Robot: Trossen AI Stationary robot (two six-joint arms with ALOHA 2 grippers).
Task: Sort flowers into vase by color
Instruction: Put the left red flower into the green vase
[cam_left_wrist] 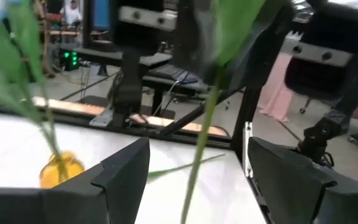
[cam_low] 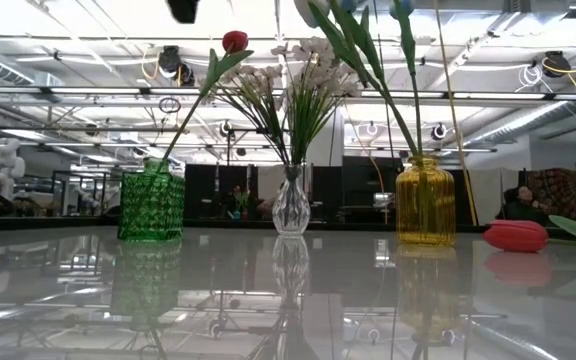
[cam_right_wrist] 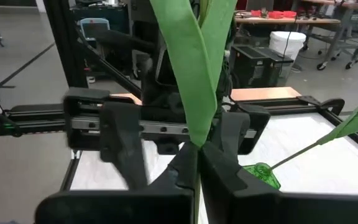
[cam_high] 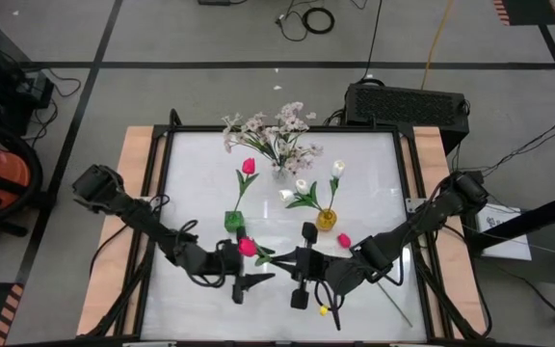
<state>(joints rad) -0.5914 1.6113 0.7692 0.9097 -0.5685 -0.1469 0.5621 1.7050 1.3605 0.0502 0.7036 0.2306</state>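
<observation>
Midair above the table's (cam_high: 374, 154) near middle, fingers pressed together on the green stem and leaf of a magenta tulip (cam_high: 247, 247): the right gripper (cam_right_wrist: 199, 149), at the end of an arm stretched low from the right edge and bent at the elbow. Directly facing it, from an arm reaching in the same way from the left edge: the left gripper (cam_left_wrist: 197, 146), spread wide, with the same stem passing between its fingers (cam_left_wrist: 126, 165) and touching neither. Seen from above, the two grippers nose to nose, left (cam_high: 258, 262) and right (cam_high: 292, 262), with the pink bloom lifted over the left wrist.

Just beyond the pair, upright on the white tabletop: a green vase (cam_high: 234, 221) holding one pink tulip (cam_high: 249, 166), and a yellow vase (cam_high: 327, 220) holding white tulips (cam_high: 302, 185). Farther back between them: a clear glass vase (cam_high: 279, 172) filled with bushy sprays of pale blossoms (cam_high: 273, 130). Flat on the table near the yellow vase and beside the right forearm: another pink tulip (cam_high: 344, 240), stem trailing toward the near right corner.
</observation>
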